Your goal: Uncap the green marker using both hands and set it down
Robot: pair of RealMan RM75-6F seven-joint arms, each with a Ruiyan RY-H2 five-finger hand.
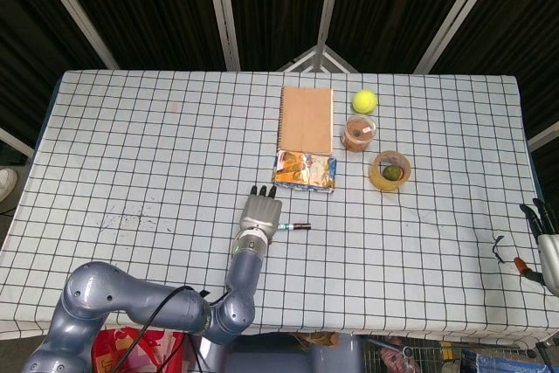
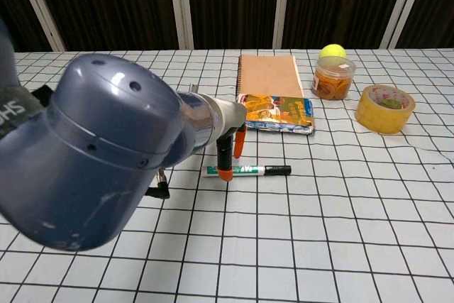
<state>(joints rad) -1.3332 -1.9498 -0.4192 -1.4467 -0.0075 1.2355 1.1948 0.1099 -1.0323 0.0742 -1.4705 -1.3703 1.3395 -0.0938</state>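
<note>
The green marker (image 1: 295,227) (image 2: 250,170) lies flat on the checked table (image 1: 131,146), its black cap (image 2: 281,169) pointing to the right in the picture. My left hand (image 1: 260,212) hangs over the marker's left end with its fingers stretched out and apart. In the chest view one orange fingertip (image 2: 225,174) comes down right at the marker's barrel; I cannot tell if it touches. The hand holds nothing. My right hand (image 1: 545,246) sits at the table's far right edge, partly cut off, fingers straight and empty. It is absent from the chest view.
Behind the marker lie a snack packet (image 1: 304,170) and a brown spiral notebook (image 1: 306,119). To their right stand a small jar (image 1: 357,133), a tennis ball (image 1: 364,100) and a roll of yellow tape (image 1: 389,170). My left forearm (image 2: 106,168) fills the left of the chest view.
</note>
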